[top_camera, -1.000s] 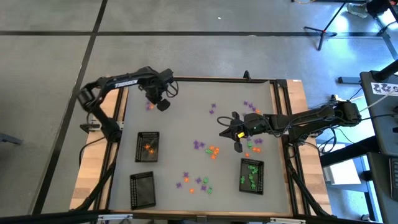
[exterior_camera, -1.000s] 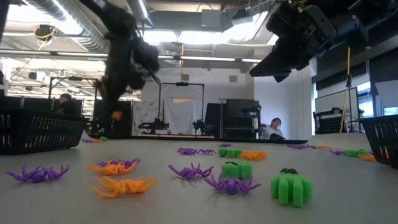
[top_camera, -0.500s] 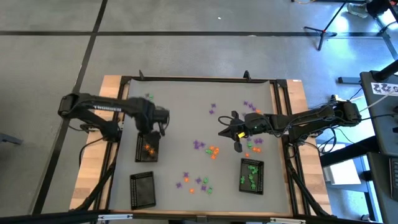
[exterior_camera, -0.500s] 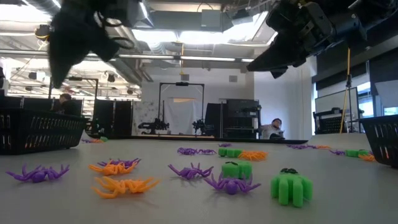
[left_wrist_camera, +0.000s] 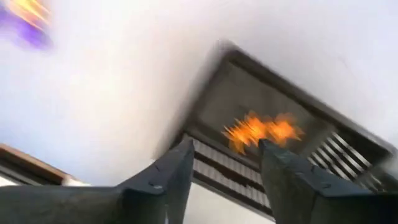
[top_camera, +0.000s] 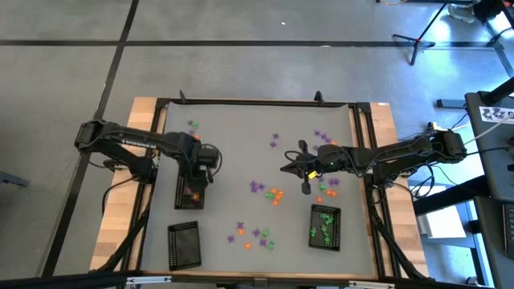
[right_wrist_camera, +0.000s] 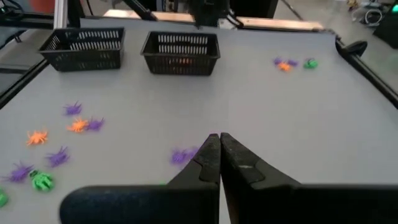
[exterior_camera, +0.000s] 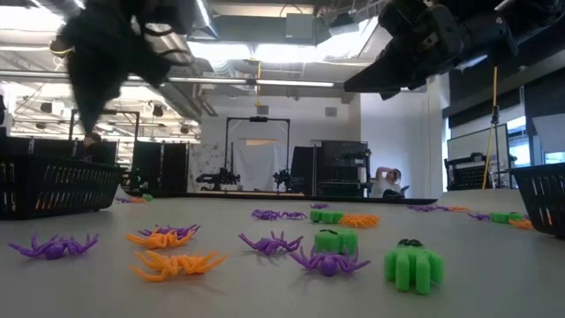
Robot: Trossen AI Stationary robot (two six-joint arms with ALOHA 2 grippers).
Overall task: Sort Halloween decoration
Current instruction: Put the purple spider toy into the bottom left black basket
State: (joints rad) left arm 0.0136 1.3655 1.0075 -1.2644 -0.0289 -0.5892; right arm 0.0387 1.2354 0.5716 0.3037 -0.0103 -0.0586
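Left gripper (left_wrist_camera: 221, 163) open directly above the orange tray (left_wrist_camera: 348, 134): drop step. Right gripper (right_wrist_camera: 219, 155) closed, empty; next pick requires opening.

We see the Halloween decoration (top_camera: 274, 195) as tiny plastic trinkets in orange, purple and green, scattered loose over the grey table. From the table's centre, a purple and orange cluster lies just toward 5 o'clock, another mixed group sits lower at 6 o'clock, and a few purple pieces lie at 12 and 1 o'clock. A small group rests far off at 10 o'clock. Orange pieces (top_camera: 192, 193) lie inside one tray at 9 o'clock; green ones (top_camera: 324, 225) fill another at 4 o'clock. Up close, the purple spiders (exterior_camera: 328, 261) and orange spiders (exterior_camera: 177, 263) lie flat with legs splayed, beside a chunky green piece (exterior_camera: 413, 264).
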